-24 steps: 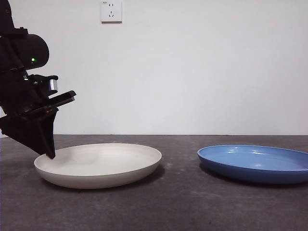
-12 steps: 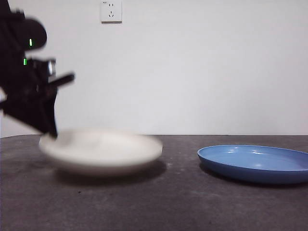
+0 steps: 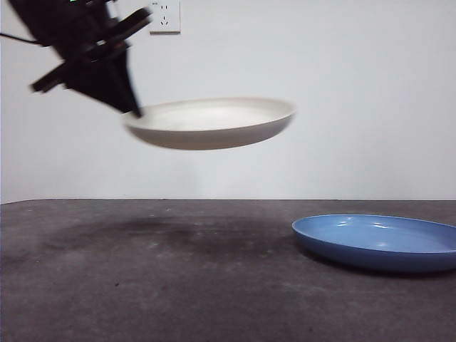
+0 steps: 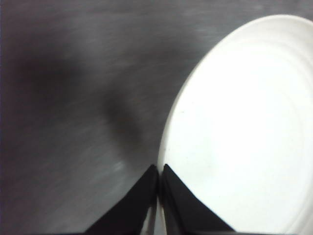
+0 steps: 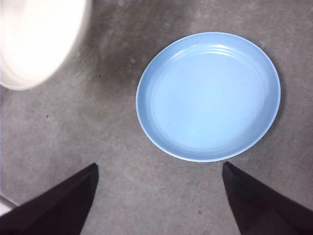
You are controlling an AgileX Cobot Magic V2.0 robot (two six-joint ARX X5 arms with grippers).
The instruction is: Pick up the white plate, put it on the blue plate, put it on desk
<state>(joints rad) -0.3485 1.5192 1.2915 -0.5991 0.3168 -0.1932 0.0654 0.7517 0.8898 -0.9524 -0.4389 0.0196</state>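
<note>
High above the tabletop [image 3: 142, 285], we have the white plate [image 3: 210, 122] in the air, pinched at its near rim by our left hand [image 4: 159, 177], whose two jaws are clenched on the plate's edge, one on top and one beneath. Gripping at the rim makes sense for something this shallow, since there is nothing else to catch hold of, and the plate hangs out sideways from the hand, roughly level with a slight tilt. Its shadow lies on the tabletop below, well clear of it. Off to the side sits the blue plate [image 3: 377, 242], flat on the tabletop and bare inside, waiting as the landing spot. Our right hand [image 5: 159, 196] hovers to the side of that blue plate with jaws spread wide and nothing between them, looking down on it, apparently just standing by. We judge the lift done and the carry across as the step in hand; the white plate is not yet over the blue one.
</note>
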